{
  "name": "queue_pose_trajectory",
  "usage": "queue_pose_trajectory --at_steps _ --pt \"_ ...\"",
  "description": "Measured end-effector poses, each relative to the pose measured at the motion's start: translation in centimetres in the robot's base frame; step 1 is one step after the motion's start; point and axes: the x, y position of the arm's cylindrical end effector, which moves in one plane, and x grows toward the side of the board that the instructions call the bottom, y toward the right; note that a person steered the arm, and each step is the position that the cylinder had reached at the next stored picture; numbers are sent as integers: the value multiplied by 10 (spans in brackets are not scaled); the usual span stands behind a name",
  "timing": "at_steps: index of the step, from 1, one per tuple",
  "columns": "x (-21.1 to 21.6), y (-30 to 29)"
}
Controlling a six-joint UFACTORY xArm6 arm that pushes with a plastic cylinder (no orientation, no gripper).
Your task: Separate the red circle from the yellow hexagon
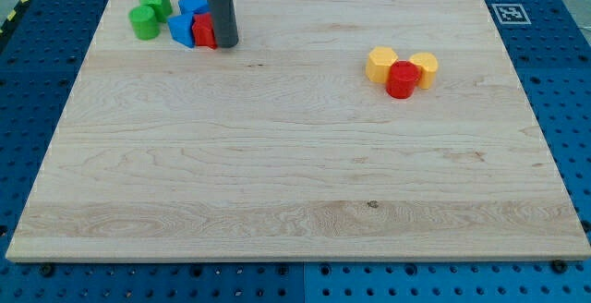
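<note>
- Camera view: wooden board (295, 192) fills most of the frame, sitting on a blue pegboard table (28, 81). A black-and-white marker tag (507, 12) sits at the board's top right corner.
- Dark rod (218, 3) comes down from the view's top, left of centre. My tip (226, 43) is planted on the board in the top-left block cluster, well apart from the task blocks.
- No pincer on this rig, just the bare rod, so no wide/narrow/holding state to tell.
- Yellow hexagon (380, 65): right of centre, upper half of the board. Touching the red circle on its lower right side.
- Red circle (402, 79): wedged between the yellow hexagon on the view's left and a yellow heart (424, 67) on the view's right, slightly nearer the view's bottom than both. Touching both, as far as I can tell.
- Top-left cluster: a blue block (181, 29) and another blue block (193, 4) behind it, shapes not clear; a red block (203, 30) right against the tip's left side, partly hidden by the rod.
- Left of those: two green blocks, one (143, 22) nearer the board's left edge, the other (157, 3) just behind it, touching or nearly so.
</note>
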Motion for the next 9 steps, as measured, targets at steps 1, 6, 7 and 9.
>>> queue_pose_trajectory --at_steps 1,6,7,9 --pt "24 13" --pt "67 15" --pt "99 48" --pt "147 167"
